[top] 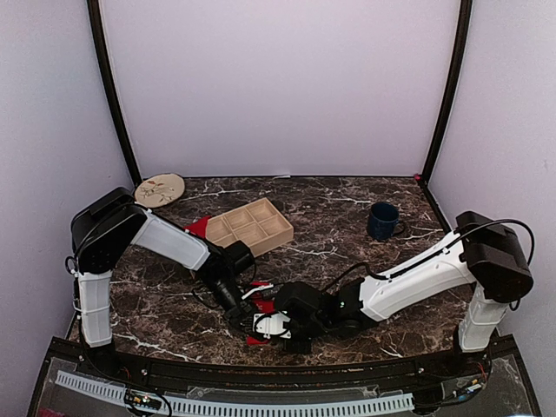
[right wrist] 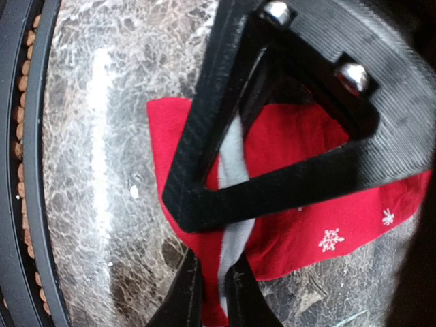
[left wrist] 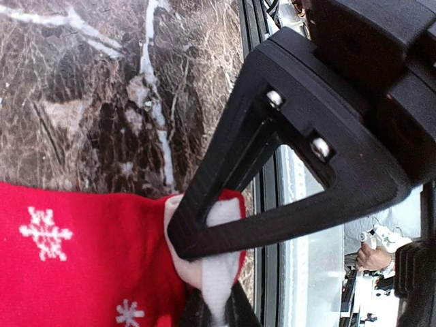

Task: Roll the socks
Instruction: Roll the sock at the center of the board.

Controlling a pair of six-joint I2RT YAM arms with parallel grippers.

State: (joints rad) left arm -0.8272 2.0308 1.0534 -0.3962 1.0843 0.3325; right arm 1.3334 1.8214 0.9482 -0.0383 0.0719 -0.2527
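Left hand (left wrist: 212, 312) and right hand (right wrist: 212, 291) — angled inward, low, pinching the sock (right wrist: 306, 225).

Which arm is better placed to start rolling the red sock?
Neither clearly: the left gripper pinches the red snowflake-patterned fabric sock at its white cuff end; the right gripper pinches the same end.
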